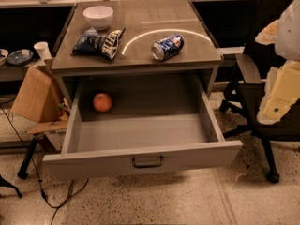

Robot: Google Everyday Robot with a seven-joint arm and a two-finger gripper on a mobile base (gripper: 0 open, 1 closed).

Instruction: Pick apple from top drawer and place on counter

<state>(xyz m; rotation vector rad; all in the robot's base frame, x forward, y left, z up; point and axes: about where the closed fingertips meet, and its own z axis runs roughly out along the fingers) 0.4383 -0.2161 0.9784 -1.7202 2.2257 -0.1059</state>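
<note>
A low grey-brown cabinet stands in front of me with its top drawer (140, 134) pulled all the way out over a speckled floor. The drawer is a wide, shallow grey box with a flat front panel and a small dark pull handle (147, 162) at its middle. Inside it, a small round orange-red apple (102, 102) sits alone on the drawer floor in the back left corner, close to the left wall. Above, on the counter (154, 15), a white bowl (98, 17) rests near the far left corner. A crumpled blue chip bag lies just in front of the bowl. A blue soda can (167, 47) lies on its side towards the right, under a thin curved white arc (140, 35) marked on the surface. The robot's gripper (280, 90) shows as a pale cream-and-white shape at the far right edge. It is raised in front of a black office chair (248, 69), well apart from the drawer and the apple, and I cannot tell whether it is spread or pressed together. To the left of the cabinet a brown cardboard box (33, 95) leans, with a white paper cup (42, 50) behind it.
</note>
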